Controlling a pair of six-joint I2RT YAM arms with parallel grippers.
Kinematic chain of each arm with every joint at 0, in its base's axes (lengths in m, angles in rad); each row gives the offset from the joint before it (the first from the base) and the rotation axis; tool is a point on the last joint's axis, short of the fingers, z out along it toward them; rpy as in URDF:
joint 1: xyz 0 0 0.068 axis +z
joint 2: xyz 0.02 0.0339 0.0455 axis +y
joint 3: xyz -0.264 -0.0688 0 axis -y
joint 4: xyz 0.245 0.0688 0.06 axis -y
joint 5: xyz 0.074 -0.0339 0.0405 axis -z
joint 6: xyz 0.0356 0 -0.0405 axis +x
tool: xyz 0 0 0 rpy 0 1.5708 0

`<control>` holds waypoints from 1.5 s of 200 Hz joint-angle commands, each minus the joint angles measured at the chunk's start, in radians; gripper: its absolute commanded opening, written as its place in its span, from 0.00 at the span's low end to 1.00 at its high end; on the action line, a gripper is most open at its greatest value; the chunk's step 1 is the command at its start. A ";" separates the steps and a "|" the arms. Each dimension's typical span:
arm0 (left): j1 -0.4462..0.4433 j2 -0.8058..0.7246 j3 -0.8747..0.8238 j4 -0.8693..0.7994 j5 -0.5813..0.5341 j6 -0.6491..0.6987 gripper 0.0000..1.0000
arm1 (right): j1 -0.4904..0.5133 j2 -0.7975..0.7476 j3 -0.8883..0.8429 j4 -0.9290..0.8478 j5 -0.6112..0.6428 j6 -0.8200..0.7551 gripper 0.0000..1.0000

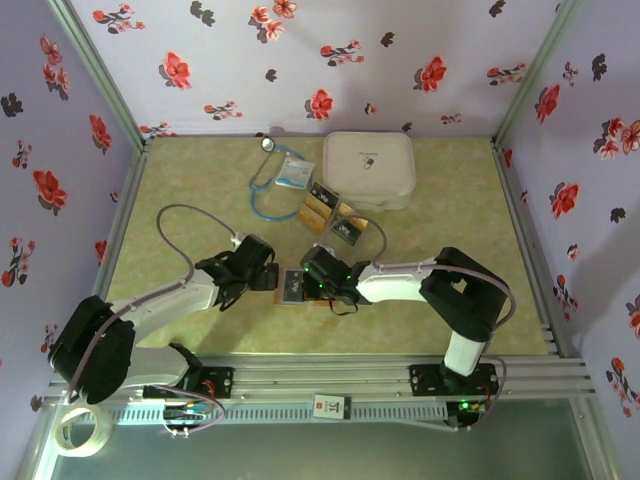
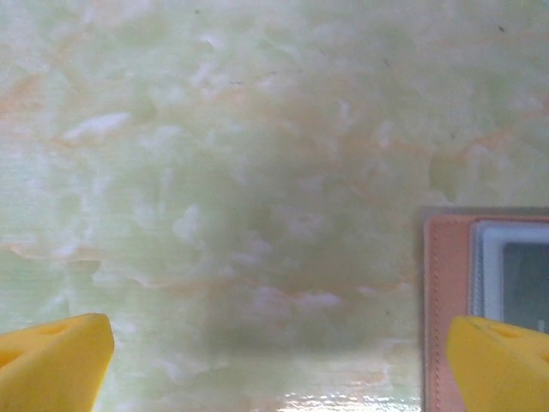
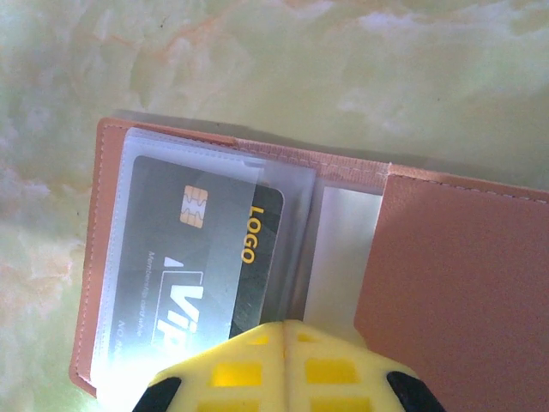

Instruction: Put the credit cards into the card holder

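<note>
**Black card part-way into the open holder**

The card holder point(image 1: 290, 286) lies open mid-table between the arms. The right gripper point(image 3: 287, 343), fingers pressed together, sits at the near edge of a black card point(image 3: 214, 249) that is partly inside a clear pocket. The left gripper point(image 2: 283, 360) gapes wide over bare tabletop point(image 2: 257, 172), just beside the holder's left edge. Farther off, loose credit cards point(image 1: 335, 215) lie near a white case point(image 1: 368, 170).

Card holder point(image 3: 455, 283) 1; card in pocket point(image 3: 206, 249) 1; loose cards point(image 1: 330, 212) roughly four; white case point(image 1: 368, 168) 1.
</note>
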 commanded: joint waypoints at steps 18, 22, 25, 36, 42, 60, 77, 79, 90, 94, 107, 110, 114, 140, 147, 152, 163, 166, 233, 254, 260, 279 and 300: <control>0.012 0.021 0.014 -0.052 -0.020 -0.019 1.00 | 0.008 0.034 0.025 0.004 -0.011 0.014 0.00; 0.011 0.024 0.012 -0.051 -0.018 -0.018 1.00 | 0.008 0.035 0.027 0.008 -0.014 0.014 0.00; 0.011 0.025 0.010 -0.049 -0.015 -0.020 1.00 | 0.007 0.036 0.028 0.010 -0.016 0.014 0.00; 0.011 0.028 0.002 -0.040 -0.008 -0.023 1.00 | 0.007 0.039 0.035 0.021 -0.028 0.009 0.00; 0.011 0.028 0.000 -0.036 -0.004 -0.023 1.00 | 0.007 0.042 0.039 0.025 -0.034 0.004 0.00; 0.010 0.032 -0.003 -0.030 0.003 -0.023 1.00 | 0.007 0.043 0.047 0.031 -0.053 -0.012 0.00; 0.011 0.037 -0.004 -0.023 0.008 -0.019 1.00 | 0.008 0.037 0.050 0.022 -0.058 -0.022 0.00; 0.010 0.037 -0.004 -0.022 0.009 -0.018 1.00 | 0.008 0.037 0.050 0.019 -0.057 -0.023 0.00; 0.011 0.038 -0.003 -0.021 0.012 -0.018 1.00 | 0.007 0.020 0.045 0.012 -0.052 -0.024 0.00; 0.011 0.038 -0.004 -0.021 0.012 -0.018 1.00 | 0.005 0.013 0.040 0.012 -0.050 -0.024 0.00; 0.011 0.035 -0.006 -0.017 0.015 -0.017 1.00 | 0.005 -0.029 0.022 0.003 -0.039 -0.023 0.00; 0.011 0.034 -0.007 -0.017 0.015 -0.017 1.00 | 0.003 -0.040 0.017 0.000 -0.036 -0.023 0.00; 0.011 0.032 -0.007 -0.015 0.017 -0.016 1.00 | 0.001 -0.059 0.009 -0.003 -0.030 -0.023 0.00; 0.011 0.023 -0.006 -0.013 0.021 -0.009 1.00 | -0.013 -0.198 -0.061 -0.048 0.017 -0.021 0.13; 0.011 0.022 -0.005 -0.012 0.023 -0.005 1.00 | -0.018 -0.239 -0.083 -0.068 0.034 -0.021 0.18; 0.012 0.020 -0.006 -0.010 0.024 -0.004 1.00 | -0.024 -0.266 -0.099 -0.085 0.048 -0.021 0.21; 0.012 0.021 -0.006 -0.006 0.027 -0.003 1.00 | -0.037 -0.320 -0.135 -0.126 0.080 -0.019 0.30; 0.011 0.021 -0.006 -0.005 0.028 -0.003 1.00 | -0.041 -0.338 -0.146 -0.135 0.089 -0.019 0.32; 0.010 0.022 -0.004 0.020 0.053 0.009 1.00 | -0.135 -0.452 -0.240 -0.196 0.123 -0.030 0.51; 0.011 0.033 0.003 0.021 0.057 0.011 1.00 | -0.136 -0.410 -0.213 -0.177 0.104 -0.038 0.51; 0.011 0.036 0.004 0.022 0.059 0.010 1.00 | -0.136 -0.397 -0.208 -0.167 0.098 -0.038 0.50; 0.010 0.044 0.002 0.027 0.063 0.008 1.00 | -0.135 -0.352 -0.190 -0.145 0.089 -0.042 0.49; 0.011 0.045 0.000 0.028 0.065 0.006 1.00 | -0.136 -0.309 -0.173 -0.121 0.076 -0.044 0.45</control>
